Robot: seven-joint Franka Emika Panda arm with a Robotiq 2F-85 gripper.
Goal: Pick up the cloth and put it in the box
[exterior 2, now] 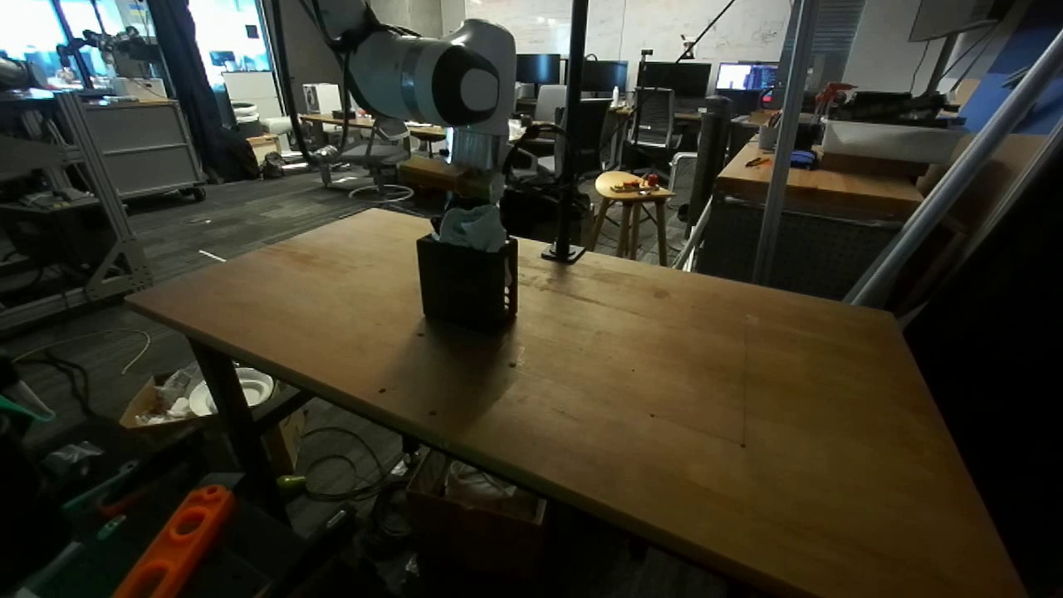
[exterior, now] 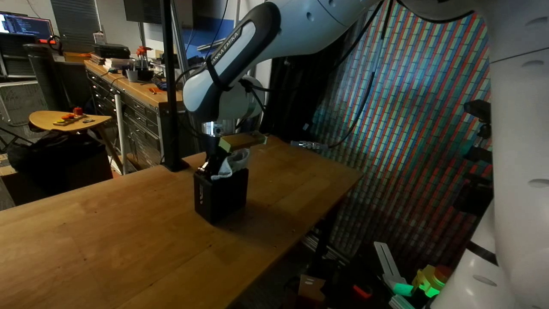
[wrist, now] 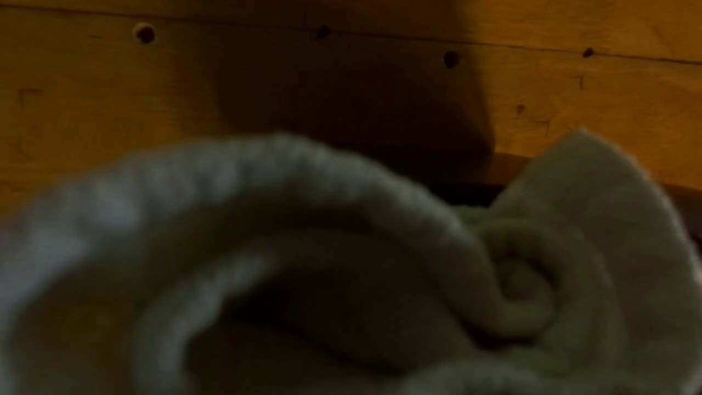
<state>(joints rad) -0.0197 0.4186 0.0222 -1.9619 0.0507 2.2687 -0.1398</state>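
Wooden table (exterior 2: 681, 374): plank top with dark holes, in a cluttered workshop; black post (exterior: 168, 81) footed at one edge.
Gripper (exterior: 211, 165): closed, pointing down into the mouth of the black crate (exterior: 221, 197); judged to be empty, pressing the cloth (exterior 2: 473, 228) down.
Step in hand: the placing, by judgement nearly done — release already made.
Next move: keep the empty fingers closed, lift straight up out of the black crate, leave the cloth in it; a clinging hem could ride out with them.
Cloth: pale grey-green, rumpled; tucked into the black crate, upper folds standing above its rim in both exterior views.
Black crate: upright on the wooden table; white marking on one side, not legible.
Fingertips: hidden by folds and wall, so the empty grip is inferred.
Crate interior: hidden; how deep the cloth reaches cannot be told.
Wrist view: cloth close, blurred and dim; gripper not made out; a dark sliver beyond — possibly the rim.
Robot arm (exterior: 309, 25): cut off at the top in both exterior views.
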